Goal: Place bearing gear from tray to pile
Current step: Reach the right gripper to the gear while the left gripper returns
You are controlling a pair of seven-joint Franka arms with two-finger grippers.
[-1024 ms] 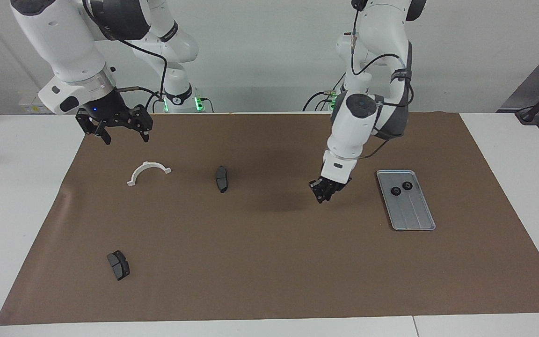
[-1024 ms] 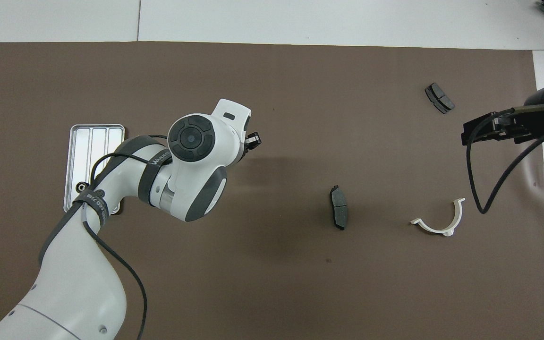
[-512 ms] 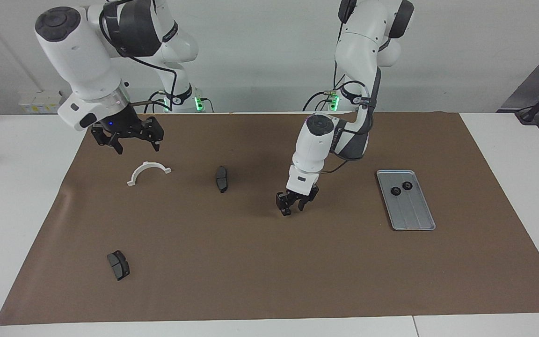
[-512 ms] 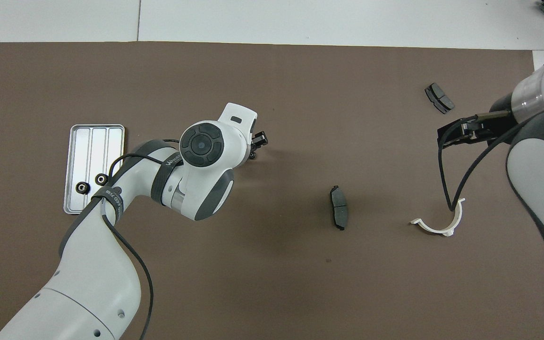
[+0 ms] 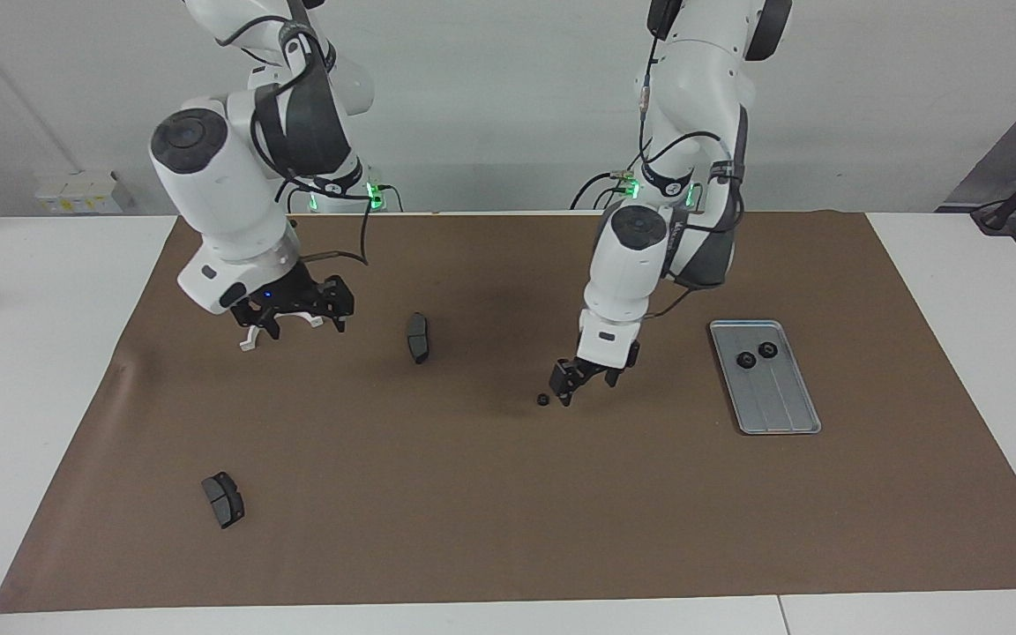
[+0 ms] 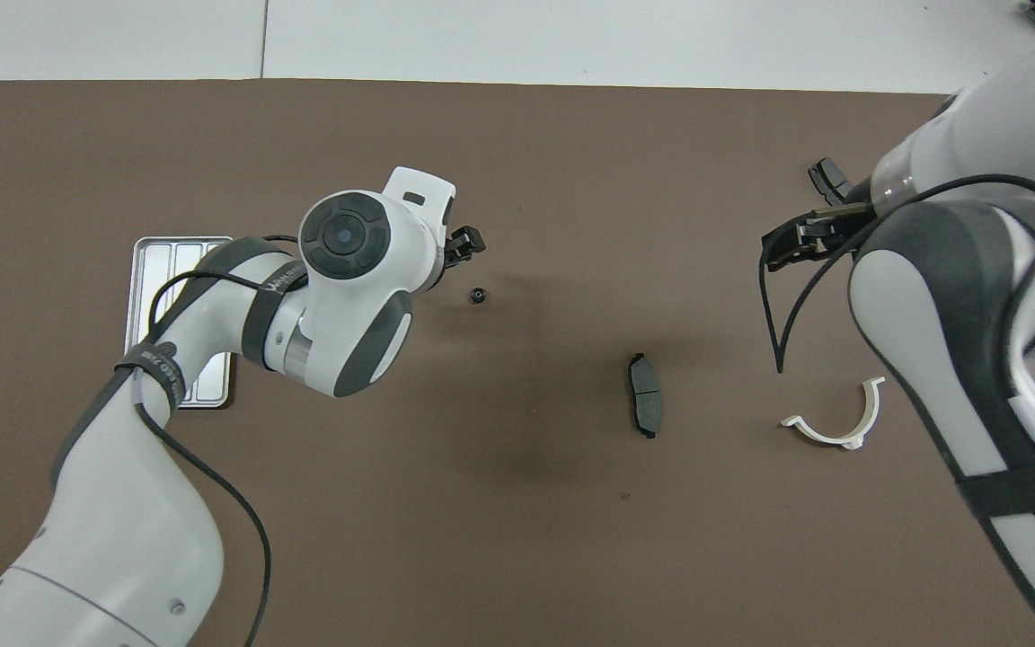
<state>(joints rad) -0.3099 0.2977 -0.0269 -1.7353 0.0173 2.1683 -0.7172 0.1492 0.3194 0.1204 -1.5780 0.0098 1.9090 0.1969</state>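
At centre frame we see the small black bearing gear [image 5: 542,399] lying free beside the left gripper [image 5: 580,382], jaws released; only the facing view shows two gears on the silver-grey ridged metal tray [image 5: 788,414]; right gripper [image 5: 296,321] spread, empty.

White table [image 5: 49,353] covered by a brown mat [image 5: 508,511]. On the mat: a silver tray [image 5: 781,410] toward the left arm's end; a small black gear [image 5: 542,399] lying alone near the middle; a dark brake pad [image 5: 418,338]; a white half-ring bracket [image 6: 836,420] toward the right arm's end; a second brake pad [image 5: 223,499] farthest from the robots.
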